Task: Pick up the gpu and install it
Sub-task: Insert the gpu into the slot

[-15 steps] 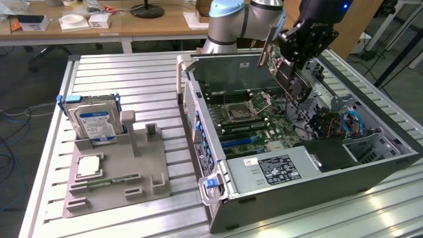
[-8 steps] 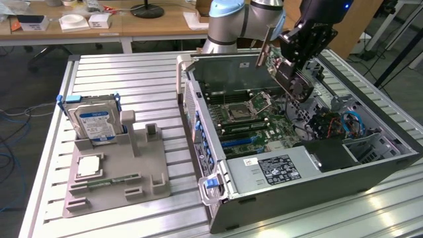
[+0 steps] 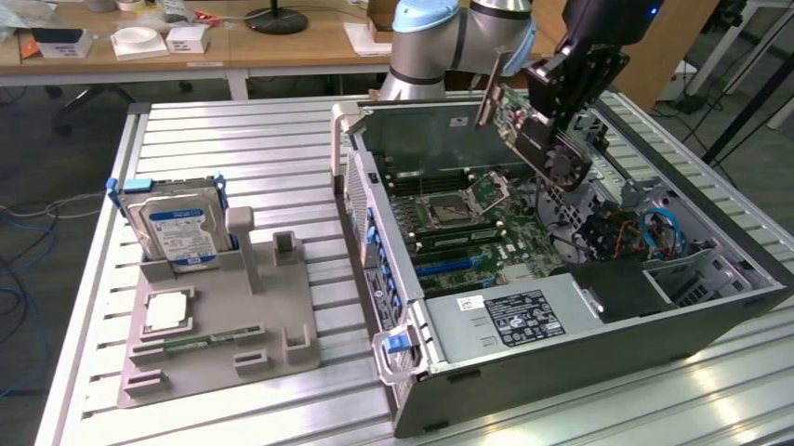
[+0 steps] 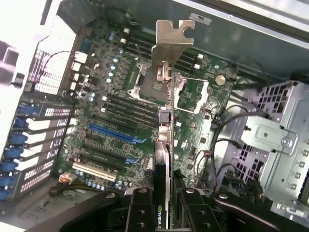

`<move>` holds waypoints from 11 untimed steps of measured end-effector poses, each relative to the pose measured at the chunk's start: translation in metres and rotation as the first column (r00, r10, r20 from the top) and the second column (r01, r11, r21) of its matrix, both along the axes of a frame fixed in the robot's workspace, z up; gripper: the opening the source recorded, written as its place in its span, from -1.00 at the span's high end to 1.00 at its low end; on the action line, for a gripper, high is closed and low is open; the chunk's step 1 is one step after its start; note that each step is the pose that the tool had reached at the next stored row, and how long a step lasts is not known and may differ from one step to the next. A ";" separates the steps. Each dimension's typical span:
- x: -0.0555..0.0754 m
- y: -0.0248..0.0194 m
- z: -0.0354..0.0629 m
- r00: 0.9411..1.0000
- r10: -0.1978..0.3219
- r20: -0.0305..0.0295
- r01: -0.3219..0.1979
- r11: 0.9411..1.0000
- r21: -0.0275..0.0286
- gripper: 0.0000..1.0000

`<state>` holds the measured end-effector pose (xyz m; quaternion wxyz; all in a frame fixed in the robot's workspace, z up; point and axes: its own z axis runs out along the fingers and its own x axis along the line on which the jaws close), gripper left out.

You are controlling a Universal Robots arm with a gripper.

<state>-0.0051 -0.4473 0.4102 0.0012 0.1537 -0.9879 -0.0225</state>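
The gpu (image 3: 536, 130) hangs tilted above the open computer case (image 3: 620, 348), its silver bracket (image 3: 493, 88) toward the back wall and its fan facing the exterior camera. My gripper (image 3: 568, 107) is shut on the card's upper edge. In the wrist view the gpu (image 4: 165, 145) runs edge-on as a narrow dark slab between my black fingers (image 4: 140, 212), with the metal bracket (image 4: 172, 41) at its far end. My gripper (image 4: 165, 210) holds it over the motherboard (image 4: 111, 92), well above the blue slot (image 4: 113, 134) and apart from it.
A grey fixture (image 3: 267, 316) on the slatted table holds the silver hard drive (image 3: 174, 230), a processor (image 3: 167, 311) and a slim memory stick (image 3: 205, 342). Inside the case are the power supply (image 3: 515, 316), a drive cage (image 4: 275, 140), loose cables (image 3: 657, 228) and the processor socket (image 3: 447, 209).
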 end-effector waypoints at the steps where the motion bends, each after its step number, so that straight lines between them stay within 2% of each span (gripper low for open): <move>1: 0.000 0.0000 0.0000 1.000 0.013 0.000 -0.013 1.000 0.000 0.48; 6: 0.000 0.0000 -0.0001 0.997 0.076 0.000 -0.076 0.997 0.000 0.48; 11: 0.000 0.0000 0.0000 0.990 0.139 0.000 -0.139 0.990 0.000 0.48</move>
